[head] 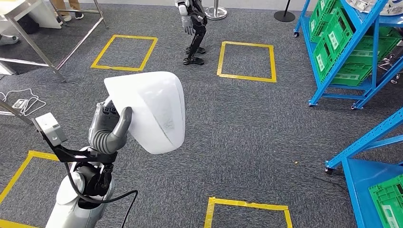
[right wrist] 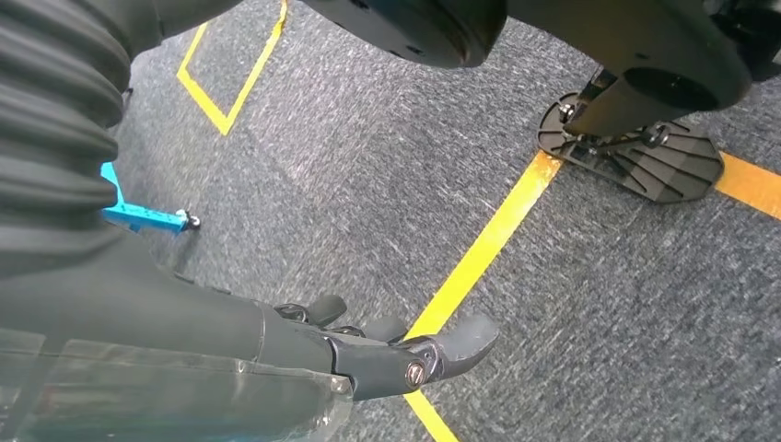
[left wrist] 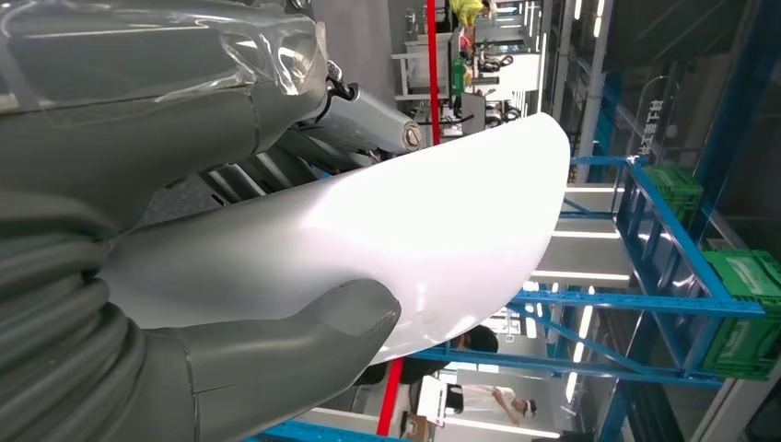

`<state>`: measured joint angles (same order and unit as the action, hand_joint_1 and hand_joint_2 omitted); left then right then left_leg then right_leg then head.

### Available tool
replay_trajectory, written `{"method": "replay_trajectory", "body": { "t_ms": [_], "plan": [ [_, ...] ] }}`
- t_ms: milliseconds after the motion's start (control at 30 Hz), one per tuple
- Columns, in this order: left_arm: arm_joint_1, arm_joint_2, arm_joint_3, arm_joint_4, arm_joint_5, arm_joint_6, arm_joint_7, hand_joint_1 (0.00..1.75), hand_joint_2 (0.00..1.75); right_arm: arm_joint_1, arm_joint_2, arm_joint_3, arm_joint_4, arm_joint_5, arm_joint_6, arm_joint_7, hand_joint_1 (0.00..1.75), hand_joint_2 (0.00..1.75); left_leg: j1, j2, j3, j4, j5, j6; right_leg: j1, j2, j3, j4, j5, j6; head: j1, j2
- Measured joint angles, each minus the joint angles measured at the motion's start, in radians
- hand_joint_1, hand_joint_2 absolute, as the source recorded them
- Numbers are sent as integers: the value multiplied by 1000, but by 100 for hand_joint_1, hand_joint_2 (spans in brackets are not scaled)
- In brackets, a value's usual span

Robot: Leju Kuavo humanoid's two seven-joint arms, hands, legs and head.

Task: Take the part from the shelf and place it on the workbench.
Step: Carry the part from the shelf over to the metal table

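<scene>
The left hand (head: 110,127) grips the white part (head: 152,110) by one edge — a thin, smooth, likely light and slippery shell — while the right hand (right wrist: 387,345) hangs empty, fingers loosely apart.

Head view high, facing down at carpet (head: 247,133); wrist views close; right shares carpet.

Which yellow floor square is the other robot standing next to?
The far-right yellow square, nearest the blue shelf. The other robot stands just left of its edge; the far-left square lies further off.
</scene>
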<state>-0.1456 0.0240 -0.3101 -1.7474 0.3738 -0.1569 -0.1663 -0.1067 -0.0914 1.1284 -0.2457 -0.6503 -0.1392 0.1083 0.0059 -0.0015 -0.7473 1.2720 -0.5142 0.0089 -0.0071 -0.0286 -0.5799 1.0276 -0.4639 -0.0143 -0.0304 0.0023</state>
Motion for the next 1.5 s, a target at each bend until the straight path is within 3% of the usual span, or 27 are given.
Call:
{"method": "replay_trajectory", "body": {
  "t_ms": [67, 133, 233, 300, 333, 400, 467, 500, 567, 600, 667, 733, 800, 900, 967, 1000, 1033, 1100, 1167, 1200, 1267, 1333, 1400, 1433, 1467, 1500],
  "plan": [
    [-2, 0, 0, 0, 0, 0, 0, 175, 175, 0, 3, 0, 0, 0, 0, 0, 0, 175, -14, 15, 69, -136, 67, 24, 4, -8, 9, -1, -6, 0, 1, 0],
    [-7, 0, 0, -1, 0, 0, 0, 175, 175, -1, 7, 0, 0, 0, 0, 0, 0, 175, -30, 34, 116, -230, 95, 43, 4, -17, 13, -3, -9, 2, 1, 0],
    [-9, 1, 0, -2, 0, 0, 0, 175, 175, -2, 12, 0, 0, 0, 0, 0, 0, 175, -36, 26, 129, -261, 98, 54, 2, -31, 15, -9, -12, 12, -1, 0],
    [-10, 0, 0, -3, 0, 0, -1, 175, 175, -2, 13, 0, 0, 0, 0, 0, 0, 175, -29, 15, 150, -291, 111, 61, 1, -15, 4, 17, -25, 15, 0, 0],
    [-11, -2, 0, -3, 0, 0, -1, 175, 175, -2, 12, 0, 0, 0, 0, 0, 0, 175, -24, 10, 159, -303, 116, 63, 0, 0, -17, 60, -42, 14, 1, 0],
    [-10, -4, 0, -2, 0, 0, -1, 175, 175, -2, 7, -1, 0, -2, 0, -1, 0, 175, -23, 0, 162, -306, 117, 63, -5, 19, -85, 185, -85, 15, 2, 0],
    [-7, -6, 0, 0, 0, 0, -1, 175, 175, -7, 3, -2, 0, -2, 0, -2, 0, 175, -20, -12, 163, -304, 113, 58, -13, 22, -130, 254, -96, 31, 2, 0],
    [-6, -6, 0, 0, 0, 0, 0, 175, 175, -9, 2, -3, 0, -1, 0, -2, 0, 175, -16, -17, 163, -300, 110, 53, -18, 22, -125, 233, -79, 44, 2, 0],
    [-6, -6, -1, 1, 0, 0, 0, 175, 175, -8, 0, -3, 0, 0, 0, -1, 0, 175, -8, -29, 162, -282, 97, 36, -30, 23, -71, 112, -24, 72, 3, 0],
    [-7, -6, -1, 1, 0, 0, 0, 175, 175, -6, 1, -3, 0, 0, 0, -1, 0, 175, -6, -34, 157, -268, 88, 25, -33, 26, -45, 57, -4, 76, 4, 0],
    [-6, -6, 0, 0, 0, 0, 0, 175, 175, -4, 2, -3, 0, 0, 0, 0, 0, 175, -4, -39, 146, -248, 77, 9, -30, 30, -24, 13, 8, 62, 6, 0],
    [-4, -6, -1, 0, 0, 0, 0, 175, 175, -4, 1, -3, 0, 0, 0, 0, 0, 175, -1, -40, 142, -244, 74, 3, -25, 30, -25, 14, 8, 41, 7, 0],
    [-5, -5, -1, 0, 0, 0, 0, 175, 175, -5, 1, -3, 0, 0, 0, 0, 0, 175, 4, -28, 131, -215, 54, -3, -25, 29, -22, 13, 9, 30, 5, 0],
    [-3, -5, -1, 0, -1, 0, 0, 175, 175, -3, -4, -3, 2, 10, -13, -2, 0, 175, 6, -6, 48, -48, -25, -10, -20, 23, -18, 12, 5, 21, 1, 0],
    [3, -8, -4, -1, -5, 1, 0, 175, 175, 0, -14, -2, 5, 19, -24, -6, 0, 175, 5, -3, -4, 40, -47, -6, -13, 13, -16, 12, 2, 17, 1, 0],
    [6, -10, -5, -2, -7, 1, 0, 175, 175, 2, -19, -2, 6, 21, -27, -9, 0, 175, 2, -2, -4, 33, -31, 1, -9, 6, -13, 12, 0, 15, 1, 0],
    [8, -12, -6, -3, -8, 1, 0, 175, 175, 3, -23, -2, 7, 21, -28, -11, 0, 175, -2, 2, 16, -13, 0, 10, -5, 0, -9, 12, -3, 12, 1, 0],
    [7, -15, -8, -10, -9, 1, 0, 175, 175, 3, -28, -2, 8, 22, -29, -12, 0, 175, -20, 36, 84, -148, 63, 36, 1, -12, 1, 10, -8, 9, 2, 0],
    [4, -19, -9, -17, -9, 1, 0, 175, 175, 3, -29, -2, 9, 22, -30, -13, 0, 175, -36, 64, 121, -224, 81, 53, 3, -25, 6, 6, -12, 11, 2, 0],
    [3, -20, -9, -19, -9, 1, 0, 175, 175, 4, -29, -2, 9, 22, -31, -13, 0, 175, -41, 63, 124, -232, 78, 56, 3, -35, 8, 4, -13, 14, 2, 0],
    [4, -22, -10, -23, -9, 1, 0, 175, 175, 4, -29, -2, 9, 23, -31, -13, 0, 175, -41, 42, 135, -254, 87, 61, 2, -46, 13, 0, -15, 19, 2, 0],
    [3, -26, -11, -26, -9, 1, 0, 175, 175, 3, -30, -2, 10, 24, -31, -13, 0, 175, -33, 22, 153, -285, 102, 68, 2, -20, -5, 42, -35, 20, 2, 0],
    [3, -31, -13, -27, -9, 1, 1, 175, 175, 6, -35, -2, 11, 25, -31, -14, 0, 175, -28, 1, 161, -296, 110, 70, -4, 15, -65, 159, -80, 18, 4, 0],
    [5, -33, -14, -27, -9, 1, 2, 175, 175, 8, -37, -2, 12, 25, -31, -13, 0, 175, -27, -10, 160, -296, 110, 69, -6, 22, -100, 222, -100, 20, 5, 0],
    [8, -33, -15, -26, -9, 1, 2, 175, 175, 9, -40, -2, 13, 25, -31, -13, 0, 175, -27, -22, 160, -295, 110, 68, -10, 23, -123, 259, -107, 27, 6, 0],
    [9, -33, -16, -26, -9, 1, 3, 175, 175, 10, -42, -2, 13, 24, -31, -13, 0, 175, -25, -35, 159, -293, 109, 65, -15, 24, -129, 259, -98, 38, 5, 0]
  ]
}}
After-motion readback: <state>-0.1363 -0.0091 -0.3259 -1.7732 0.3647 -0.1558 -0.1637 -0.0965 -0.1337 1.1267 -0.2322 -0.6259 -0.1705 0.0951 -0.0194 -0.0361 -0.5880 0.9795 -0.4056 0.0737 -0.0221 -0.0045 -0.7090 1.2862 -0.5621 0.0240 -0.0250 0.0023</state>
